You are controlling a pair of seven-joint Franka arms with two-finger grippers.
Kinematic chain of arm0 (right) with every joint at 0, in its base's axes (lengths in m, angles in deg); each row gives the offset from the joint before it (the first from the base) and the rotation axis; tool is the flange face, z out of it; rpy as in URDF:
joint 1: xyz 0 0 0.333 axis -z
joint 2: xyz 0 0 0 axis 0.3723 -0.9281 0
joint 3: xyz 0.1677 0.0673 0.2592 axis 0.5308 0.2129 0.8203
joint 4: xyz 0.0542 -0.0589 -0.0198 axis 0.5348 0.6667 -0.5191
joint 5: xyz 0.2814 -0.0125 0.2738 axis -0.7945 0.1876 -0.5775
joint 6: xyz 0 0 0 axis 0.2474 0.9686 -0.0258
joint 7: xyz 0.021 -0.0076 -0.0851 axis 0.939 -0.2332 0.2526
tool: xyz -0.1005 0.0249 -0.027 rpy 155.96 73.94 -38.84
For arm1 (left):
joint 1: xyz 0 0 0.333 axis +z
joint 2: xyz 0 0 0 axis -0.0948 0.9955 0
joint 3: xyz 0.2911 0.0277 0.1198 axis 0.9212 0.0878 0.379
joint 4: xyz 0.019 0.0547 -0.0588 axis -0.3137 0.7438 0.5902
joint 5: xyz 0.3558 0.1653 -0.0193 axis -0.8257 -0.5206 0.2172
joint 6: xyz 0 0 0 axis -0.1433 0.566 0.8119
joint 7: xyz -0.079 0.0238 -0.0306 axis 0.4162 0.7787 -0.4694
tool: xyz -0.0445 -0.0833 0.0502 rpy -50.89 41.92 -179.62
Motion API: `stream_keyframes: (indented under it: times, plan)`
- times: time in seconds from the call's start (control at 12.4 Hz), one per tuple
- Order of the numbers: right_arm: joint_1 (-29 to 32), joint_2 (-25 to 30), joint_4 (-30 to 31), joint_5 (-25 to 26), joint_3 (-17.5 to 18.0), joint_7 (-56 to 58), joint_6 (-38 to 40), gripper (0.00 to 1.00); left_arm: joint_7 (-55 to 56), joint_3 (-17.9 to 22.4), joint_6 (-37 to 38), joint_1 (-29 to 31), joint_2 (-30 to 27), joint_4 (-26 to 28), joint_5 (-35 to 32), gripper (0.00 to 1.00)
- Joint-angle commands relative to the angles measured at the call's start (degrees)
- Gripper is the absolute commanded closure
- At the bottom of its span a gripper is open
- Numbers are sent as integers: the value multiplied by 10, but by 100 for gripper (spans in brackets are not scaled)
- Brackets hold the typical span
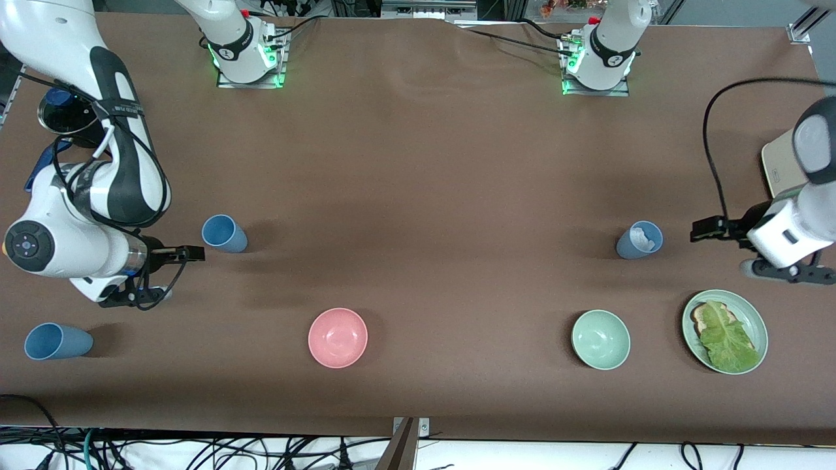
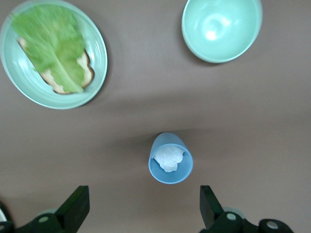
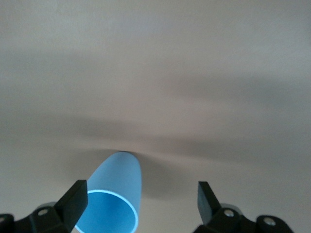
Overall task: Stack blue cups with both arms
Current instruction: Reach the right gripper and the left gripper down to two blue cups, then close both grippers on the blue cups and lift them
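Front view shows us three blue cups on the brown counter [image 1: 418, 196]: a sky-blue cup [image 1: 224, 234] mid-left of the frame, a grey-blue cup [image 1: 639, 240] with something white inside mid-right, and another cup [image 1: 55, 341] lower left. Our right pincer [image 1: 140, 297] and left pincer [image 1: 787, 271] both gape, holding nothing.

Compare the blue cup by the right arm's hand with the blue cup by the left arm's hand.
The cup by the right hand is sky-blue; the cup by the left hand is duller, grey-blue. The first looks empty; the second holds something white and crumpled. The first stands toward the right arm's end of the table, the second toward the left arm's end. Both are upright, tapered, handleless tumblers, and neither is gripped.
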State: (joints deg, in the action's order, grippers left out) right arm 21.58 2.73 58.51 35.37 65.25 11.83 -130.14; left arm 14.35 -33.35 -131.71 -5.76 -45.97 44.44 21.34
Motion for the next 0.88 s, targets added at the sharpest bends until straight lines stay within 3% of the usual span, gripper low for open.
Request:
stream_keyframes:
  times: [0.0,0.32,0.8]
  plan:
    - [5,26,46,-24,0,7,-7,0,-27,1,-60,20,10,50,5,0]
    - [6,51,96,-24,-7,10,-8,0,-21,0,-235,23,-46,225,6,0]
    - [5,60,138,-24,-17,18,-42,1,25,-9,-274,16,-11,247,40,0]
